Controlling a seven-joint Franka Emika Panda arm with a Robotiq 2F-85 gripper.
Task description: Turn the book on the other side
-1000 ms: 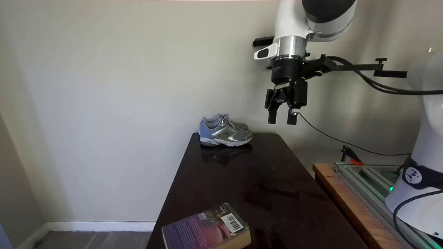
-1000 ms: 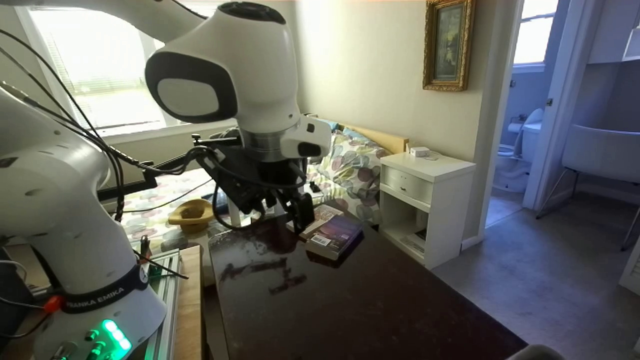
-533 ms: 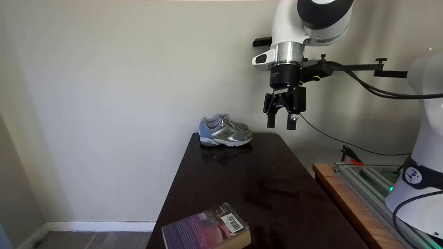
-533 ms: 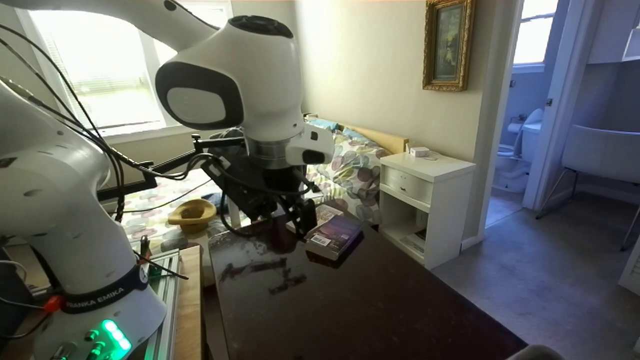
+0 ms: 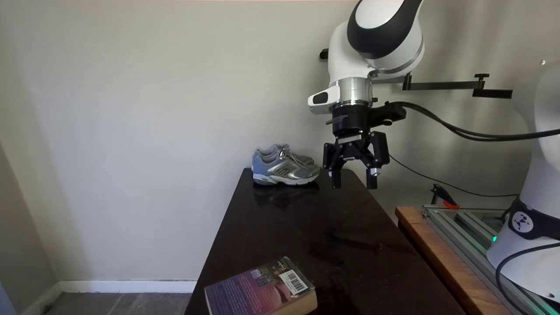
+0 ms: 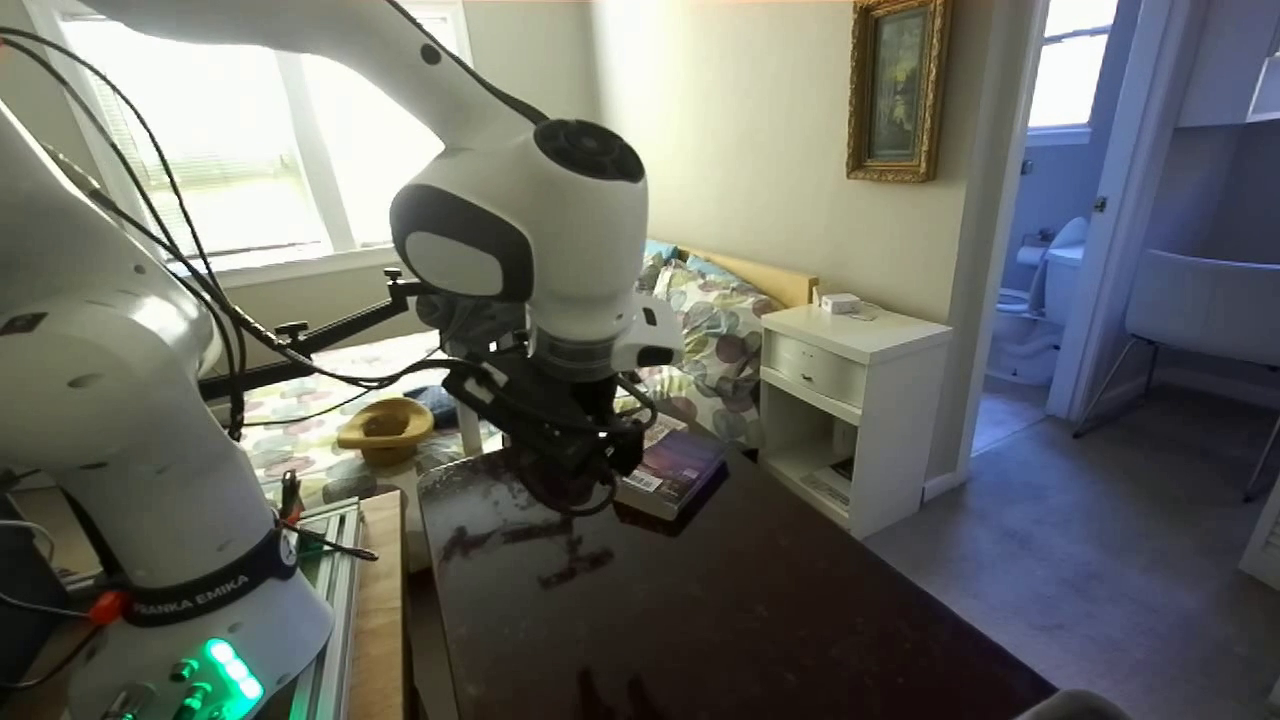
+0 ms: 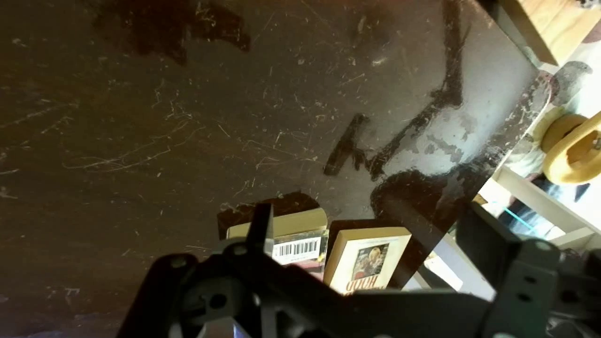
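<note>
The book (image 5: 258, 288) is a thick paperback with a purple-maroon face up and a white barcode label. It lies flat on the dark table (image 5: 306, 232), and also shows in an exterior view (image 6: 680, 470) and in the wrist view (image 7: 298, 249). My gripper (image 5: 354, 181) is open and empty, pointing down above the table and apart from the book. In the wrist view its spread fingers (image 7: 371, 225) frame the books, and one finger covers part of the purple book. In an exterior view the gripper (image 6: 625, 450) overlaps the book's near side.
A cream book (image 7: 366, 263) with a picture and red lettering lies beside the purple book. Grey-blue sneakers (image 5: 284, 168) stand at the table's other end. A white nightstand (image 6: 850, 340) and a bed with a yellow hat (image 6: 385, 428) lie beyond the table.
My gripper has moved down towards the table and closer to the books. Its fingers now show wider apart in an exterior view. The books and sneakers have not moved.
</note>
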